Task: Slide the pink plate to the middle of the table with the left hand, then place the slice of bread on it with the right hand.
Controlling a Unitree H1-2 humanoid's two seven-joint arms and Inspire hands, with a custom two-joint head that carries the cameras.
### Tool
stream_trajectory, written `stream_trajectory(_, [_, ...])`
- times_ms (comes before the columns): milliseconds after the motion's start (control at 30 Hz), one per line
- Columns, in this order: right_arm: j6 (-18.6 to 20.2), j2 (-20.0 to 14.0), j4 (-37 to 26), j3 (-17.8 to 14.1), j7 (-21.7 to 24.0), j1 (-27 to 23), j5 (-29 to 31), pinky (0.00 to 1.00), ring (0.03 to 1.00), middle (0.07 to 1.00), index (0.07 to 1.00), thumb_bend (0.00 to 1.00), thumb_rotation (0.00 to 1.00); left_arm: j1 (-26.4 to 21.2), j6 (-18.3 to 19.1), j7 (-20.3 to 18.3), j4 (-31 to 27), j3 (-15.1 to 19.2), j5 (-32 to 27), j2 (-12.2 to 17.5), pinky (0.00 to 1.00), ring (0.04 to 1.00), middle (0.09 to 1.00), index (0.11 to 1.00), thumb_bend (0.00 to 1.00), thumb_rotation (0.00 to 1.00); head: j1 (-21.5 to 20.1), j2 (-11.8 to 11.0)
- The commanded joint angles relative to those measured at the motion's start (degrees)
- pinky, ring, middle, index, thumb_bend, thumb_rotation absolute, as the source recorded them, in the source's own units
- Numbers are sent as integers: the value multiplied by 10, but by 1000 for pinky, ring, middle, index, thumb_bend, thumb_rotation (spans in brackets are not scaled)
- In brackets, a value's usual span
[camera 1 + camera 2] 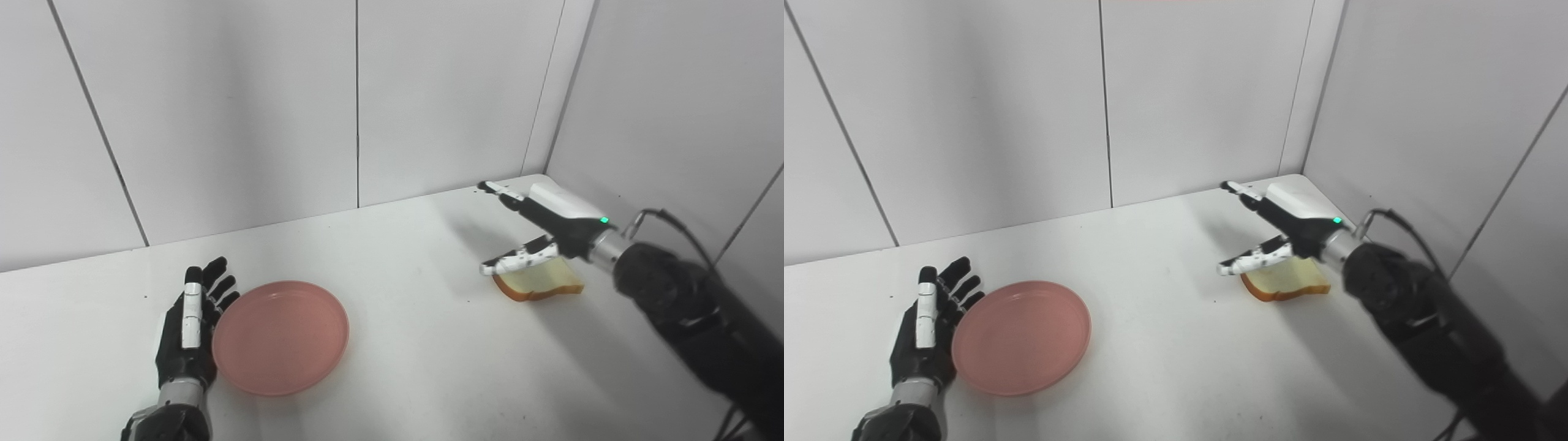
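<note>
On the left of the white desk (416,318), our left robot hand (190,324) stands flat, fingers apart, against the pink plate (280,337), which sits left of centre. We judge the slide is in hand; next we must push it rightward. Our right robot hand (533,229) hovers spread above the slice of bread (542,283), holding nothing. White panelled walls (245,122) enclose the corner.
</note>
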Motion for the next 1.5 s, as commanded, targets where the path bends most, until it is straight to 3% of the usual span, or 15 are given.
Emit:
stream_trajectory(0, [-32, -24, 14, 7, 6, -32, -18, 999, 962, 926, 918, 1000, 469, 0, 17, 2, 7, 0, -1, -6, 832, 859, 893, 725, 868, 863, 2, 1])
stream_trajectory(300, [-35, -81, 76, 69, 117, -82, -59, 1000, 984, 957, 893, 1000, 230, 1, 14, 3, 9, -5, 4, -6, 831, 858, 881, 731, 870, 871, 6, 1])
stream_trajectory(433, [-44, -80, 100, 88, 128, -96, -84, 1000, 986, 959, 892, 1000, 201, 2, 17, 4, 6, -4, 3, -9, 865, 862, 878, 728, 867, 869, 9, 1])
stream_trajectory(567, [-61, -79, 130, 94, 143, -104, -72, 1000, 996, 964, 897, 1000, 188, 2, 17, 3, 6, -5, 3, -9, 872, 867, 888, 735, 861, 874, 10, 1])
stream_trajectory(700, [-70, -84, 148, 120, 179, -124, -89, 1000, 999, 977, 942, 1000, 260, 1, 18, 4, 8, -3, 2, -10, 868, 864, 883, 727, 863, 866, 11, 1])
stream_trajectory(933, [-97, -71, 201, 139, 181, -150, -104, 1000, 994, 983, 938, 1000, 309, 5, 21, 4, 5, -5, 3, -12, 883, 871, 893, 729, 850, 868, 15, 3])
stream_trajectory(1267, [-121, -46, 237, 130, 164, -152, -74, 955, 968, 960, 939, 1000, 276, 7, 24, 9, 1, -8, 10, -10, 818, 861, 897, 725, 831, 878, 22, 5])
stream_trajectory(1467, [-141, -42, 237, 121, 136, -144, -73, 994, 974, 957, 931, 1000, 242, 7, 26, 8, 2, -8, 10, -9, 807, 856, 897, 734, 832, 876, 23, 5])
